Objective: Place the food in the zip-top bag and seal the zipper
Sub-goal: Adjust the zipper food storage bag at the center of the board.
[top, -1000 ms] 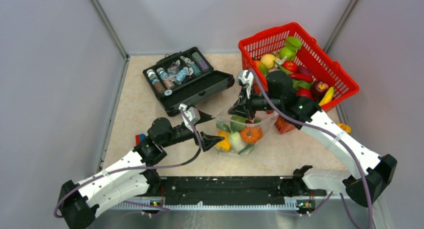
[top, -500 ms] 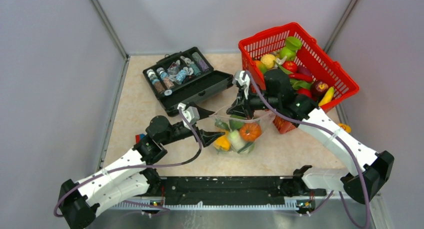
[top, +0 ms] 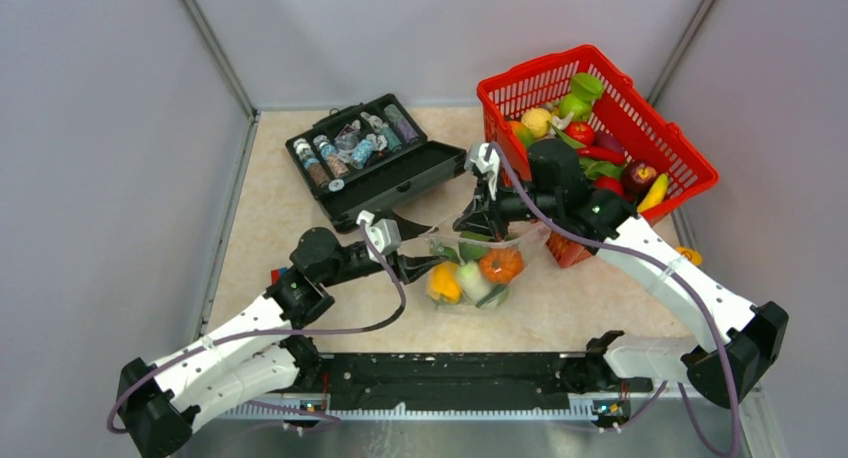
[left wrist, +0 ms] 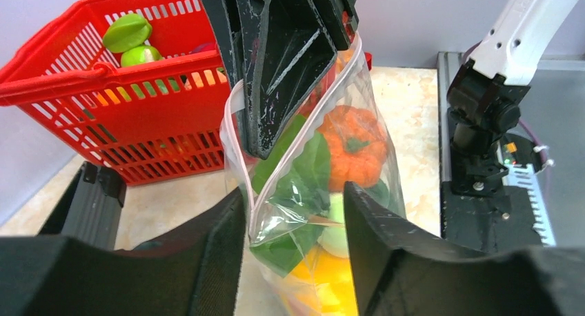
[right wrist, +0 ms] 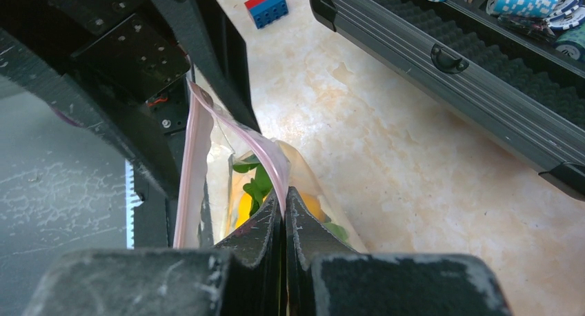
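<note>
The zip-top bag lies just beside the red basket, on the side nearer my arm bases. Through the film I can see food already inside: an orange pumpkin, a yellow pepper, something white and some green leaves. So I'd judge the loading largely done, though plenty of toy produce remains in the basket, and I can't say whether more is meant to go in.

The zipper is not sealed. From the right wrist, its two pinkish lips stand apart along most of the mouth. The right gripper is pinched tight on that strip at the end nearer the basket, holding the mouth up.

The left gripper is on the far side of the bag from the basket. Its jaws are partly spread and straddle the bag's edge, with film between them but not clamped as far as I can see.

What's left, I reckon, is the whole seal: close on the strip and run along it.

The black case sits away from the basket, beyond the bag.
</note>
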`<state>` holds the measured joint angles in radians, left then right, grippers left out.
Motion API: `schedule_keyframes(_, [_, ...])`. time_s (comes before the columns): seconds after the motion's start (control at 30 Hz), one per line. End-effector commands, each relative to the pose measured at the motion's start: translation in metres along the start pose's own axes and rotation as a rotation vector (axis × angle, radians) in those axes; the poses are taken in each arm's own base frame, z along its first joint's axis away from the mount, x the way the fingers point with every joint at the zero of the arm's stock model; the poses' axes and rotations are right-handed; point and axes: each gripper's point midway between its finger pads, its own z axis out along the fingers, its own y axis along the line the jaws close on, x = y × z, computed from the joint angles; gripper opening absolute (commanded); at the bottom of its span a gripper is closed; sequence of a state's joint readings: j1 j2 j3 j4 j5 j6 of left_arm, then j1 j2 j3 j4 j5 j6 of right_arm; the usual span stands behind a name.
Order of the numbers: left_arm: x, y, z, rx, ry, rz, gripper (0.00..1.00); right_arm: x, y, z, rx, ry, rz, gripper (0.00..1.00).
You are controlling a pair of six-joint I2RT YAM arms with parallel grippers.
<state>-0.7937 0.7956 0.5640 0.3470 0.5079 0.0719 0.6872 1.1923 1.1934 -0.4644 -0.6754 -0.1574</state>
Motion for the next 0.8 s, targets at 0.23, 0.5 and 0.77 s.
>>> schedule_keyframes(0.23, [-0.039,0.009,-0.002,-0.034,-0.079,0.075,0.4,-0.02,0.012,-0.005,-0.039,-0.067,-0.062,0.0])
schedule_keyframes(0.5, [-0.039,0.019,-0.001,-0.09,-0.077,0.066,0.01,-0.025,0.006,-0.011,0.03,-0.096,-0.051,0.14])
schedule_keyframes(0.77, [-0.026,0.022,-0.005,-0.117,-0.031,0.061,0.0,-0.058,-0.021,-0.059,0.358,-0.272,-0.064,0.59])
